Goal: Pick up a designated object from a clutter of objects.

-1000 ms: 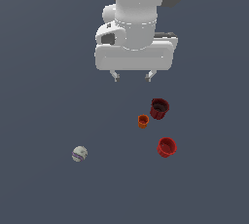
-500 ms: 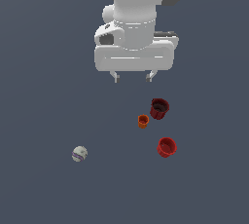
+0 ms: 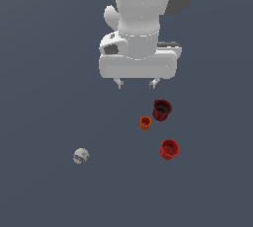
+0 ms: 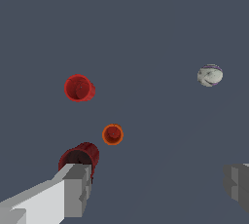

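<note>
The small orange ribbed cup (image 3: 145, 123) (image 4: 113, 134) stands upright on the grey floor, between the dark red cup (image 3: 161, 110) (image 4: 80, 158) and the larger bright red cup (image 3: 169, 149) (image 4: 79, 88). A whitish ball with a purple band (image 3: 81, 156) (image 4: 210, 75) lies apart, toward the exterior view's left. My gripper (image 3: 136, 83) hangs high above the floor, up and slightly to the exterior view's left of the orange cup. It is open, fingers (image 4: 73, 189) wide apart with nothing between them.
The floor is plain dark grey in both views, with no walls or edges showing. One finger partly covers the dark red cup in the wrist view. The white arm body (image 3: 141, 18) fills the upper middle of the exterior view.
None of the cups or the ball has moved. The gripper sits in nearly the same place, perhaps a touch lower.
</note>
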You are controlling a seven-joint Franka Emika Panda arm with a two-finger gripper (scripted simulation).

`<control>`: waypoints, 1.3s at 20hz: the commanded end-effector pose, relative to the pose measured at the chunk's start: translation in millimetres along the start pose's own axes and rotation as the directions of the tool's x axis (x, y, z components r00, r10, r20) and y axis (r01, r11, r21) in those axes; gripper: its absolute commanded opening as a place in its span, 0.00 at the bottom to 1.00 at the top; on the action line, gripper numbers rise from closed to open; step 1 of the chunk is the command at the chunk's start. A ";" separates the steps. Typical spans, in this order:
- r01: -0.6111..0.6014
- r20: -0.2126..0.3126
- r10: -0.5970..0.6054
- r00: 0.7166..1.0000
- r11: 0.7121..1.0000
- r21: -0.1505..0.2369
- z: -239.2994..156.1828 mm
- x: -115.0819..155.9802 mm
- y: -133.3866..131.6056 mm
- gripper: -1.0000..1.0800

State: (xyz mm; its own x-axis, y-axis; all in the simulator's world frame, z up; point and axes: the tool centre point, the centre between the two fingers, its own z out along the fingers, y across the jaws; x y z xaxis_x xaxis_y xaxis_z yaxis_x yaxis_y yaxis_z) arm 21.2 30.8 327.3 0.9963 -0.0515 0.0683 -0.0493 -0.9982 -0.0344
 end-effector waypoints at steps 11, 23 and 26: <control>-0.170 0.026 0.171 0.985 0.985 -0.021 100.5 -3.8 -22.3 0.96; -0.347 0.045 0.349 0.936 0.936 -0.050 207.6 -32.5 -46.2 0.96; -0.371 0.047 0.374 0.926 0.927 -0.054 222.3 -38.7 -49.3 0.96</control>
State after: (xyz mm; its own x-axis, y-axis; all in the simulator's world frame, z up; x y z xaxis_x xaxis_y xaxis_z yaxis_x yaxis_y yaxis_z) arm 2.9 87.0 112.2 0.9140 -0.4057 0.0045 -0.4057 -0.9140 -0.0044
